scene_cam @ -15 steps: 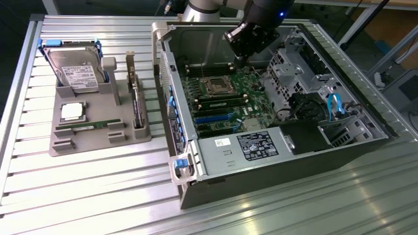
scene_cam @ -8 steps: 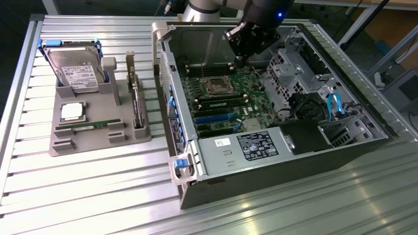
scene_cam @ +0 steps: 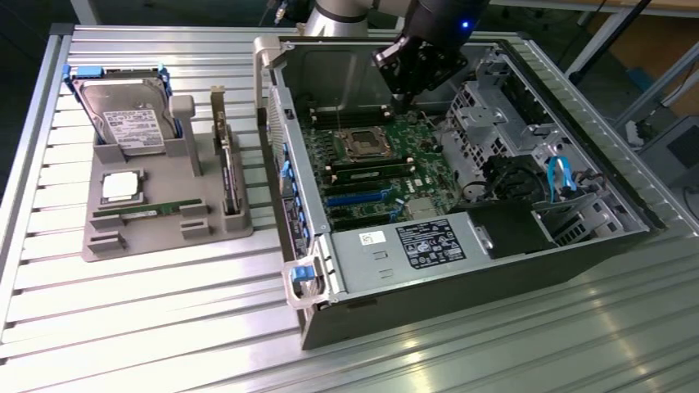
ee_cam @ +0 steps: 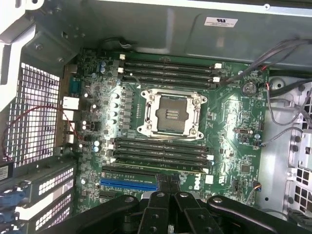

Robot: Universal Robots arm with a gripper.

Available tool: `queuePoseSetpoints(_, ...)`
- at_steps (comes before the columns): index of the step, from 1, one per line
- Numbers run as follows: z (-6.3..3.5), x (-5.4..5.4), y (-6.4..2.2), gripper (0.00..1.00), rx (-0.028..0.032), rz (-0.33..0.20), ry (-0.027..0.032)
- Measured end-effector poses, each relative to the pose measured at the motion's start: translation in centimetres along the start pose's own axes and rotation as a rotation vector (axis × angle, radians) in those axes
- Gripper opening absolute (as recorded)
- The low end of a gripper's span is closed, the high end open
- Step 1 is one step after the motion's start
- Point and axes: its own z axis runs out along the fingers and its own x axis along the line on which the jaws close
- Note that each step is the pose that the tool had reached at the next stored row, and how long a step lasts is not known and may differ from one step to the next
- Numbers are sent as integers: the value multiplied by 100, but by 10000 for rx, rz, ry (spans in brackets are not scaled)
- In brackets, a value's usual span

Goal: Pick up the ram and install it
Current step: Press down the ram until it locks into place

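Observation:
The ram (scene_cam: pixel 146 211), a long thin green stick, lies in the slot behind the empty front slot of the grey parts tray (scene_cam: pixel 110 246) on the exterior view's left. My gripper (scene_cam: pixel 405 102) is far from it. It hangs inside the open computer case (scene_cam: pixel 459 270), above the motherboard (ee_cam: pixel 229 146) near the empty processor socket (ee_cam: pixel 170 114). Its black fingers (ee_cam: pixel 157 204) are pressed together with nothing between them, so my gripper (ee_cam: pixel 168 195) is shut. A green strip (ee_cam: pixel 156 169), seemingly another memory stick, sits in the slot nearest the fingers. The black slots (ee_cam: pixel 165 73) beyond the socket hold nothing.
The tray also carries a hard drive (scene_cam: pixel 126 115), a square silver processor (scene_cam: pixel 120 187) and an upright green expansion card (scene_cam: pixel 227 168). Inside the case are a power supply (scene_cam: pixel 431 241), drive cages (scene_cam: pixel 486 123), loose cables (ee_cam: pixel 287 63) and the rear fan grille (ee_cam: pixel 36 117). Everything stands on a slatted metal table (scene_cam: pixel 164 327).

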Motion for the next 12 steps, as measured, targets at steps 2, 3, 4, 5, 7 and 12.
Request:
queuePoseSetpoints(2,1,11,1,10,6,-3,-65)
queuePoseSetpoints(3,1,11,1,10,6,-3,-66)
queuePoseSetpoints(4,1,11,1,10,6,-3,-66)
queuePoseSetpoints(5,1,11,1,10,5,-3,-66)
queuePoseSetpoints(7,1,12,1,10,5,55,-69)
queuePoseSetpoints(12,2,12,1,10,1,278,-79)
